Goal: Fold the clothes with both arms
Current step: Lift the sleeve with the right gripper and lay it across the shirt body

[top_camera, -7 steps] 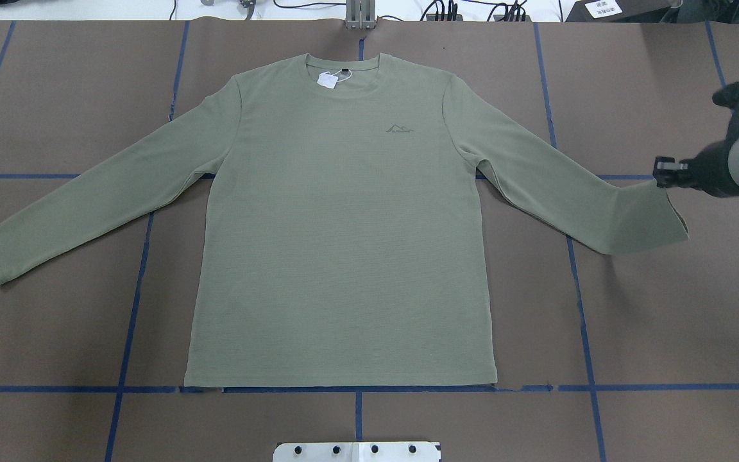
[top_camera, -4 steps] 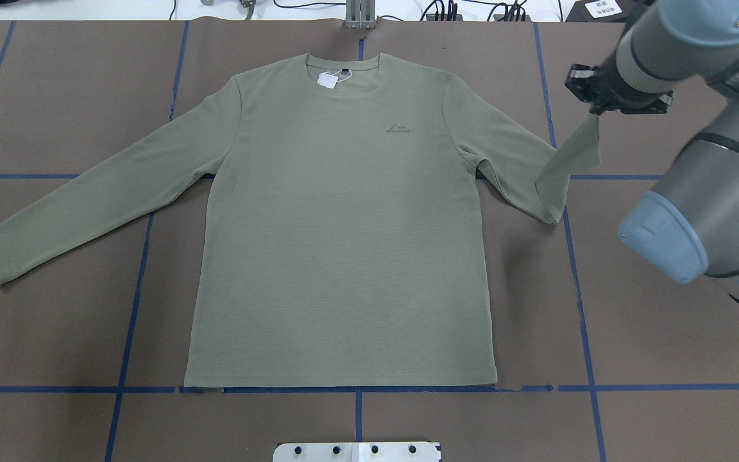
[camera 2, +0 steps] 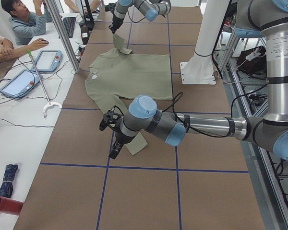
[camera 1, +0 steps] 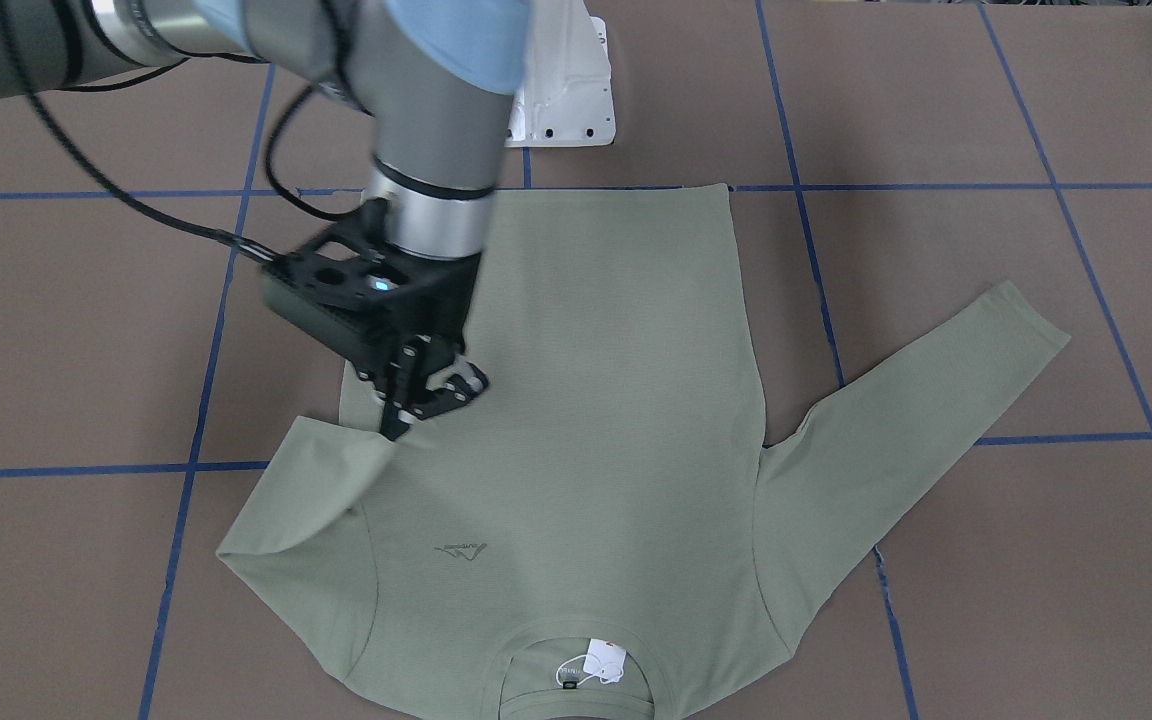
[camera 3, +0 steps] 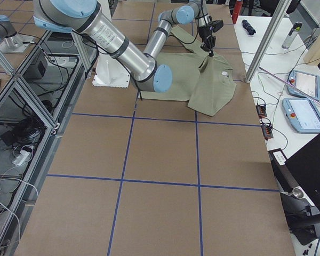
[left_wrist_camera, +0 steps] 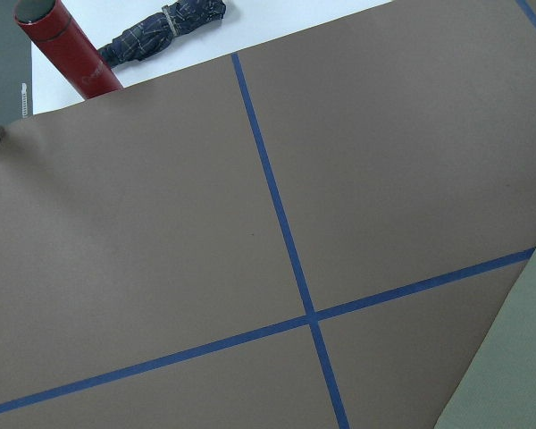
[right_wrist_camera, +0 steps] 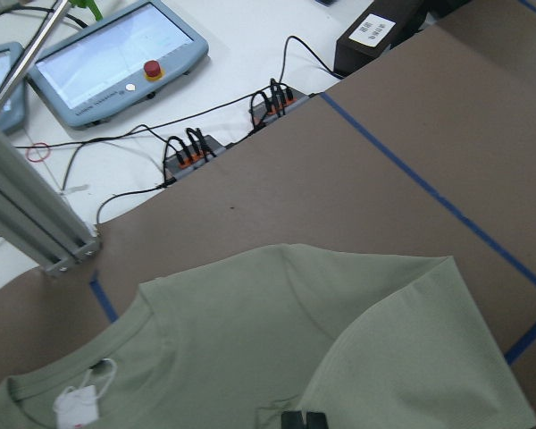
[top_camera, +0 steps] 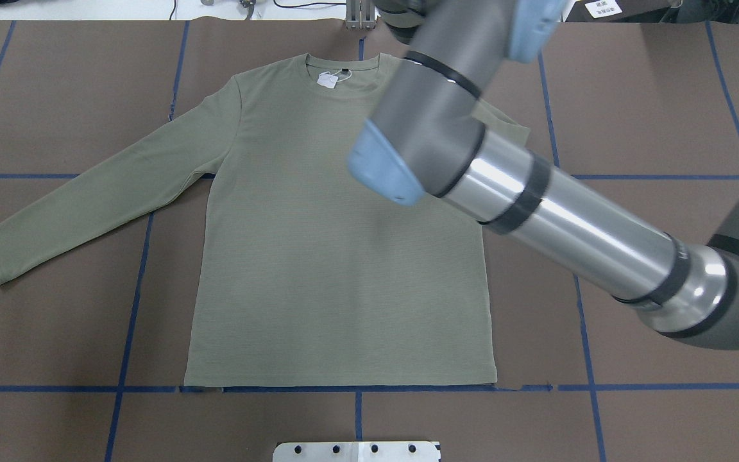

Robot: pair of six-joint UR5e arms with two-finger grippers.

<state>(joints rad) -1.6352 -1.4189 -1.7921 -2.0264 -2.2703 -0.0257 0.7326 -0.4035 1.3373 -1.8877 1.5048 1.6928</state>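
The sage-green shirt (top_camera: 318, 256) lies flat, front up, with its neck and white tag (camera 1: 604, 660) toward the far edge. My right gripper (camera 1: 398, 428) is shut on the cuff of the right sleeve (camera 1: 306, 500) and holds it high above the chest near the logo (camera 1: 461, 549). That sleeve is folded inward at the shoulder. In the overhead view the right arm (top_camera: 536, 205) hides this gripper. The left sleeve (top_camera: 87, 205) lies stretched out flat. My left gripper (camera 2: 110, 139) hovers beside its cuff (camera 2: 137, 143). It is open.
The white pedestal base (camera 1: 561, 90) stands at the robot's edge of the brown, blue-taped table (top_camera: 664, 96). Past the far edge are touch-screen pendants (camera 3: 304, 114), cables, an aluminium post (camera 3: 266, 40) and seated people (camera 2: 24, 24). A red bottle (left_wrist_camera: 67, 49) and a folded umbrella (left_wrist_camera: 161, 31) lie past the far edge, toward the left.
My right gripper has carried the right sleeve's cuff from the table's right side up and leftward over the shirt's chest. The arm now covers the logo from above. The left sleeve has not moved.
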